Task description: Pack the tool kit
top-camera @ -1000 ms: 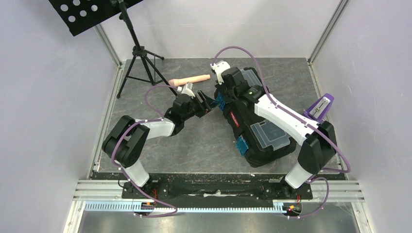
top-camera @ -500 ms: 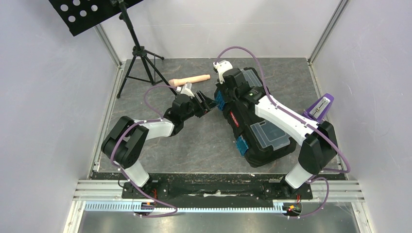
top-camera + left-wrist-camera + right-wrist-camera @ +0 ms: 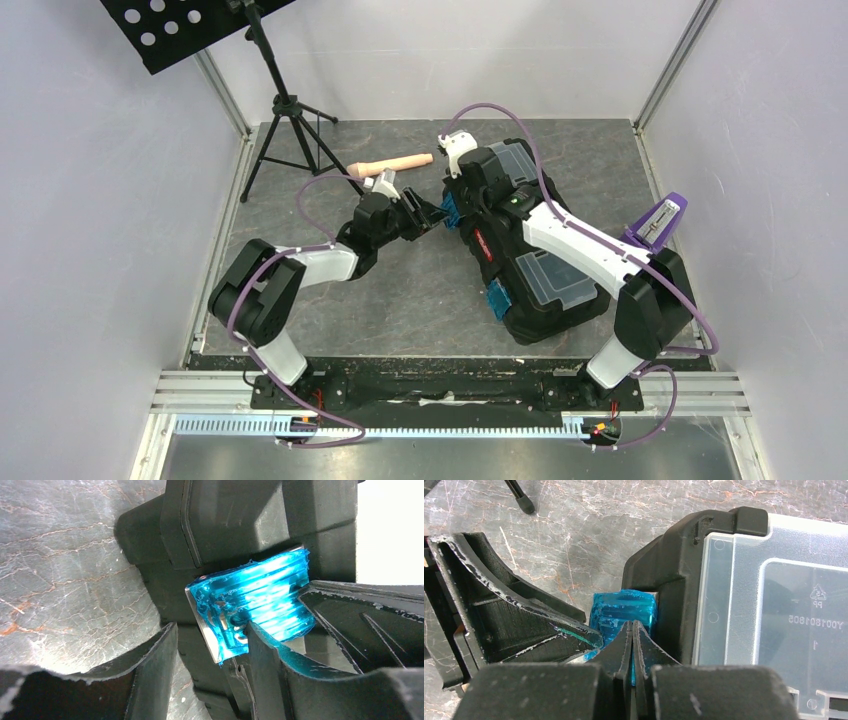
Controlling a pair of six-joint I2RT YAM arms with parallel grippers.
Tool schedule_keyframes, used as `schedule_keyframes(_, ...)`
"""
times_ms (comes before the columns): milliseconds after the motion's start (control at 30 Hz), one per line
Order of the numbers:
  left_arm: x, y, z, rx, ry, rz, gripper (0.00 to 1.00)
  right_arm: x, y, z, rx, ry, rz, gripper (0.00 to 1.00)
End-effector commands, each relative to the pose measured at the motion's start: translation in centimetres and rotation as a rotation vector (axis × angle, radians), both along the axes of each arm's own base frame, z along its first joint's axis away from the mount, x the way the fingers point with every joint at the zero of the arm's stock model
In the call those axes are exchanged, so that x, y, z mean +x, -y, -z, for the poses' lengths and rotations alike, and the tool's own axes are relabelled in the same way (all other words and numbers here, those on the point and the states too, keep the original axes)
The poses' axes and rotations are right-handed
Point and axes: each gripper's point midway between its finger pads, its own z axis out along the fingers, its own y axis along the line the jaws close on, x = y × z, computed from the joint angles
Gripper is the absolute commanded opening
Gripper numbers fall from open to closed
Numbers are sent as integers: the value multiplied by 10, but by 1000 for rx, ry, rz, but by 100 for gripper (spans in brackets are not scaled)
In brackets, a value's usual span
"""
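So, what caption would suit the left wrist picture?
Left hand, fingers apart, at a blue latch on the black toolbox.

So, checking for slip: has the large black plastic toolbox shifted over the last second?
No: the toolbox sits the same against the beige cylindrical handle and purple stapler-like object.

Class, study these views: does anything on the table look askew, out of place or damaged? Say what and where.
The toolbox lies skewed, diagonal to the table edges. A beige handle lies loose at the far side, and a purple object sits at the right edge. No damage shows.
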Motion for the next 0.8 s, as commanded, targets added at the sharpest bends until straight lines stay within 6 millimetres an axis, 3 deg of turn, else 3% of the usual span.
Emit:
schedule_keyframes(0,3,11,-2,1,14,36,58,-33,31,66,-169,-205,11,0)
schedule_keyframes(333,-7,-17,18,122,-58,-56,57,-38,32,73,-197,-223,4,0)
schedule_keyframes(567,-2,-8,30,123,-85,-29,58,-39,29,77,-191,-234,-2,0)
schedule_keyframes(667,-1,-6,20,97,-66,-27,58,-39,21,65,-151,-222,-34,0)
schedule_keyframes(767,-2,-14,3,94,-24,-56,58,-39,9,33,-80,-176,-84,2)
